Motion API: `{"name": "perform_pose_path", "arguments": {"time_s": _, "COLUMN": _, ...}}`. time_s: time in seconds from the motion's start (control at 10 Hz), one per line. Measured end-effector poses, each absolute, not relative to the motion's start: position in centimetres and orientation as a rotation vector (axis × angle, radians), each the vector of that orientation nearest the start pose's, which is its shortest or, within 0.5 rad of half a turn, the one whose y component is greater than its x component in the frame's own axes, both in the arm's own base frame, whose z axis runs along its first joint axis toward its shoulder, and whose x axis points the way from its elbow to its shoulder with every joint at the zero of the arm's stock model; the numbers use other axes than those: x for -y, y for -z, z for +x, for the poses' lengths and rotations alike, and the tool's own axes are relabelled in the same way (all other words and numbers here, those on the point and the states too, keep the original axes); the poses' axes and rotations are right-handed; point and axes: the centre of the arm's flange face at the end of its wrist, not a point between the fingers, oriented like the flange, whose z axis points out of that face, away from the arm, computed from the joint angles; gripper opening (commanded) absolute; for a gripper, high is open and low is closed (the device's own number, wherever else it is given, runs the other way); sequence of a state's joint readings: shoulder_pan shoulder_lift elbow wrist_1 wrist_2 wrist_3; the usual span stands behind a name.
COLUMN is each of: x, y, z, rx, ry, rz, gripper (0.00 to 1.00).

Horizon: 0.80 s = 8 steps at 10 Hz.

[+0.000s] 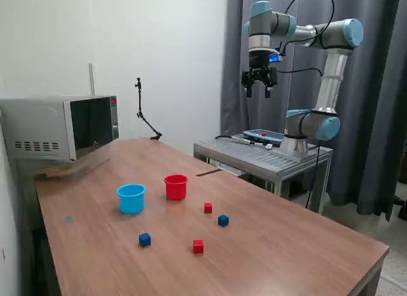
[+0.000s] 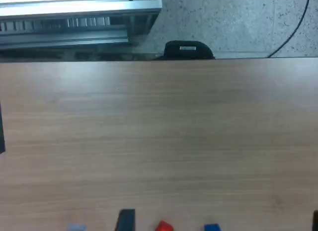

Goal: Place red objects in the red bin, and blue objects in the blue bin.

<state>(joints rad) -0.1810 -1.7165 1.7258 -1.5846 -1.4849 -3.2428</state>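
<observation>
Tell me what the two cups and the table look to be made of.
Red cup and light blue cup: likely moulded plastic, judging by the uniform saturated colour, thin rimmed lips and a soft sheen. Table: wood or wood-look laminate, showing brown streaked grain with a smooth, low-gloss surface; which of the two cannot be told.

— What have I got on the table?

— Two cups upright side by side, apart. I see the blue bin (image 1: 131, 198) toward the exterior view's left, light sky-blue, and the red bin (image 1: 176, 186) just to its right, a little narrower. Both rimmed; I can see partly inside each.

— And the cubes?

— Four, all loose on the wood, none in a cup. One red cube (image 1: 208, 208) lies near the red bin, with a blue cube (image 1: 223, 220) just beside it. Nearer the camera I see the other red cube (image 1: 198, 246) and, to its left, the other blue cube (image 1: 145, 239) — well apart.
</observation>
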Motion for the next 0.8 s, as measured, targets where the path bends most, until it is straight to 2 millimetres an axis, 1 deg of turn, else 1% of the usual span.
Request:
{"name": "perform_pose_path", "arguments": {"time_s": 0.3, "x": 7.5, "y": -48.0, "z": -44.8, "rx": -2.319, "ry": 0.071, "rz": -2.227, "gripper": 1.0}}
{"name": "perform_pose_path", "arguments": {"time_s": 0.8, "x": 7.8, "y": -48.1, "z": -44.8, "rx": -2.308, "ry": 0.069, "rz": -2.24, "gripper": 1.0}}
